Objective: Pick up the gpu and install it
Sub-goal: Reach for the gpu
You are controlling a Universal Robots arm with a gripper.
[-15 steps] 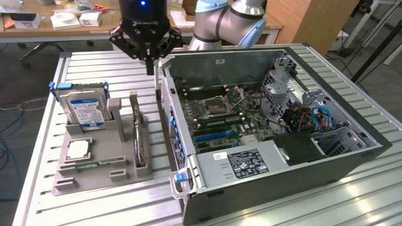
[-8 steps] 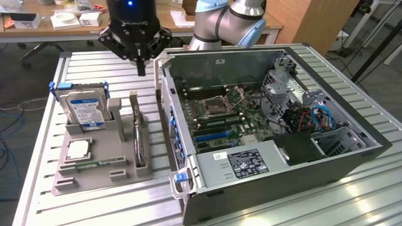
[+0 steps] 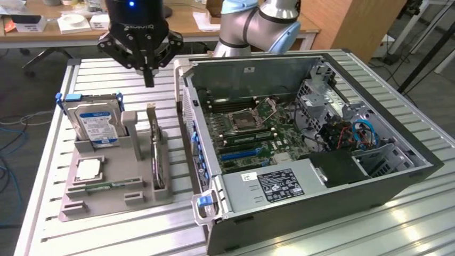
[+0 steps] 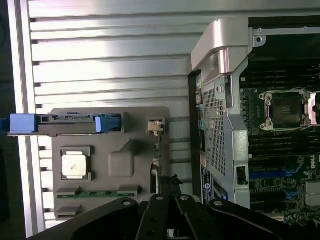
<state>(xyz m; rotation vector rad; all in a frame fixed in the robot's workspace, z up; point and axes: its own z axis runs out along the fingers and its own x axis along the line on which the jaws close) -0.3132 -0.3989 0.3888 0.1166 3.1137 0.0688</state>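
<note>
- The hand [image 3: 148, 80] hangs over the table [image 3: 106, 234] with its fingers clenched together and nothing between them.
- It sits above the far end of the gpu [image 3: 155, 154], apart from it, with no contact made.
- The gpu stands on its edge in a slot of the grey holder [image 3: 106, 205], on the side nearest the computer case [image 3: 320, 213] (the hard drive [image 3: 96, 125] stands in its own slot on the holder's far side).
- So the pick-up has not happened: the card is seated in the holder and untouched.
- Over in the open case, the motherboard [image 3: 249, 125] lies exposed, and the blue expansion slots [image 3: 238, 153] look bare, no card in them.
- My read: this is the very start of the job, an approach at most. Grasp, lift, carry and install are all left.
</note>
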